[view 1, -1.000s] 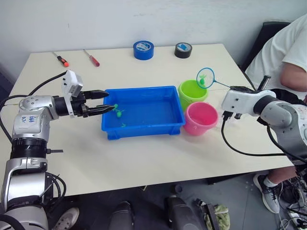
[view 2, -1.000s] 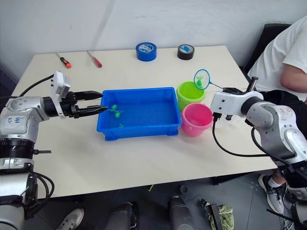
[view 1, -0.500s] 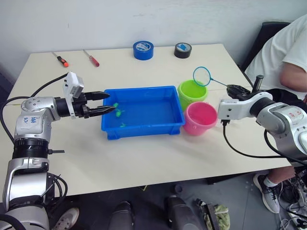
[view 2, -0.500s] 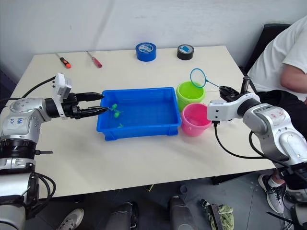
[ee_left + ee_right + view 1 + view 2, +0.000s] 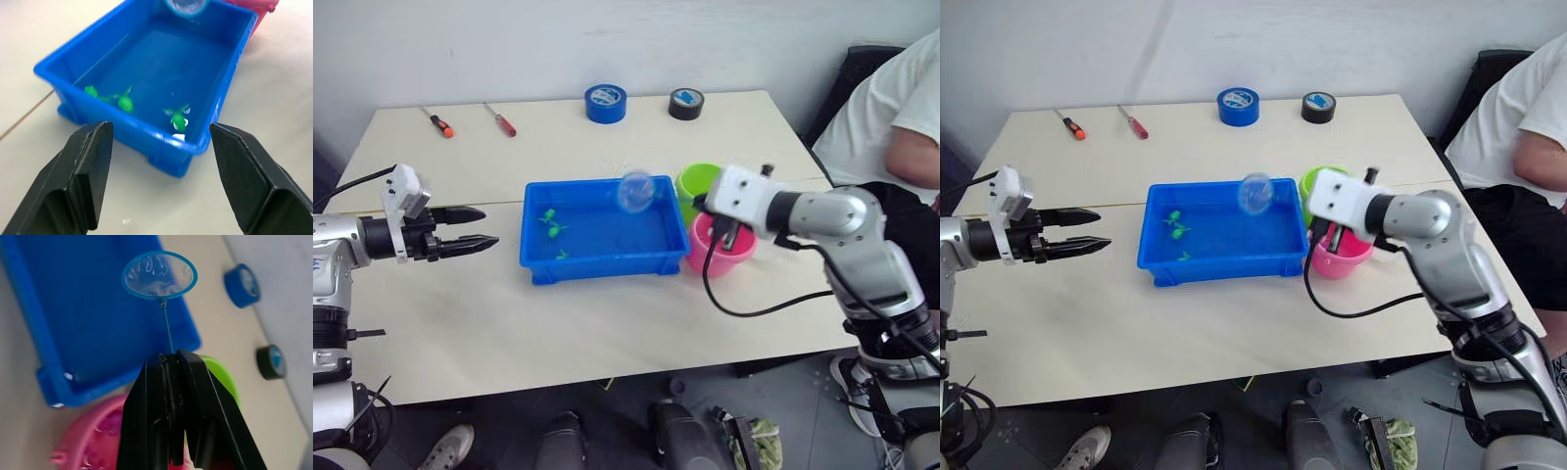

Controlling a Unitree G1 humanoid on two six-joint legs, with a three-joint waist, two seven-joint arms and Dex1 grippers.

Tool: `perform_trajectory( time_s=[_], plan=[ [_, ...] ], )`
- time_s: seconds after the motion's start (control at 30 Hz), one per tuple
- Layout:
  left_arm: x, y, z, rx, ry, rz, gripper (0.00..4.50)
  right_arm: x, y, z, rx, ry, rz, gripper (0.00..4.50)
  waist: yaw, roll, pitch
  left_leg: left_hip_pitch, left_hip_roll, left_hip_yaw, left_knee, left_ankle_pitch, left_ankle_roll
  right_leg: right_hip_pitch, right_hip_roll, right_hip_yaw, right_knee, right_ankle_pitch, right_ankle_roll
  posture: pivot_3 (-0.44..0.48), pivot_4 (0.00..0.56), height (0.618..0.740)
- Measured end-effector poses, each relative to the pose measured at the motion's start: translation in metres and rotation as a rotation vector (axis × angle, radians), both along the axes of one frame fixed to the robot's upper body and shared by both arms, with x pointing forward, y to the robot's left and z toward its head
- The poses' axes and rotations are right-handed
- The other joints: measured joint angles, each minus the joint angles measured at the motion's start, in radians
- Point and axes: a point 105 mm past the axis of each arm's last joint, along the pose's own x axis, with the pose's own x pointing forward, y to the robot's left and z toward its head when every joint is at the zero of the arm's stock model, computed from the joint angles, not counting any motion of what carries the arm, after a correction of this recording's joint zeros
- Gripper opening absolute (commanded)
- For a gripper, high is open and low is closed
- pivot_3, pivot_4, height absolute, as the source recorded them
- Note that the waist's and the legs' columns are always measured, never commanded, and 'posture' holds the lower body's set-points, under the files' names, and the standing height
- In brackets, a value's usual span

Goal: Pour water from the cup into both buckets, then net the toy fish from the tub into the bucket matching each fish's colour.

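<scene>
1. Tub (image 5: 604,227): sits mid-table, water in it, buckets just beside its right end. Green bucket (image 5: 697,182) behind, pink bucket (image 5: 722,245) in front.
2. My right gripper (image 5: 172,363): fingers clamped tight on the net handle, arm reaching across over the buckets.
3. My left gripper (image 5: 475,227): fingers spread wide, holding nothing, hovering over bare table left of the tub, apart from it.
4. Net (image 5: 159,275): hoop hangs over the tub's far right part, looks empty.
5. Toy fish (image 5: 125,102): three green ones near the tub's left end; can't spot any pink.
6. Step, as I read it: netting phase, going in for a scoop. Next move needs the hoop carried left, dipped under a green fish, then lifted to the green bucket.
</scene>
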Motion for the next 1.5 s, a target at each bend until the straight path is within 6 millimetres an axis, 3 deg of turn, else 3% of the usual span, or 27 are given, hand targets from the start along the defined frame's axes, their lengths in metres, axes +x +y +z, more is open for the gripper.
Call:
perform_trajectory(
  time_s=[0.37, 0.73, 1.07, 1.13, 1.33, 1.5],
  plan=[
    [-0.019, -0.002, -0.013, 0.013, 0.022, 0.0, 3.46, 0.008, 0.046, -0.044, -0.08, 0.153, 0.164, 0.0, -0.008, 0.0, 0.0, 0.0, 0.0, 0.0, 0.0, 0.0, 0.0, -0.001, 0.0, 0.0, 0.002, 0.0, 0.0, 0.0, 0.15, 0.734],
    [-0.022, -0.005, -0.012, 0.011, 0.012, 0.022, 3.46, 0.006, 0.087, -0.054, -0.121, 0.159, 0.276, 0.0, -0.012, 0.0, 0.0, 0.0, 0.0, 0.0, 0.0, 0.0, 0.0, -0.002, 0.0, 0.0, 0.004, 0.0, 0.0, 0.0, 0.15, 0.734],
    [-0.026, -0.012, -0.005, -0.007, -0.018, 0.034, 3.46, -0.009, 0.138, -0.049, 0.005, 0.223, 0.365, 0.0, -0.015, -0.001, 0.0, 0.0, 0.002, 0.0, -0.001, 0.0, -0.002, -0.005, 0.001, 0.001, 0.007, -0.001, -0.001, 0.0, 0.15, 0.734],
    [-0.025, -0.011, -0.005, -0.007, -0.02, 0.037, 3.46, -0.009, 0.138, -0.047, 0.036, 0.256, 0.354, 0.0, -0.014, -0.001, 0.0, 0.0, 0.002, 0.0, -0.001, 0.001, -0.002, -0.005, 0.001, 0.0, 0.007, -0.001, -0.002, 0.0, 0.15, 0.734],
    [-0.024, -0.012, -0.002, -0.012, -0.027, 0.036, 3.46, 0.0, 0.104, -0.02, 0.186, 0.37, 0.274, 0.0, -0.011, -0.001, 0.0, -0.001, 0.001, 0.0, -0.001, 0.001, -0.002, -0.005, 0.0, 0.0, 0.007, -0.001, -0.002, 0.0, 0.15, 0.734],
    [-0.019, -0.018, 0.005, -0.019, -0.053, 0.016, 3.46, 0.001, 0.09, -0.012, 0.235, 0.411, 0.241, 0.0, -0.012, -0.001, 0.0, -0.001, 0.001, 0.0, -0.001, 0.001, -0.002, -0.005, 0.001, 0.0, 0.007, -0.001, -0.002, 0.0, 0.15, 0.734]
  ],
)
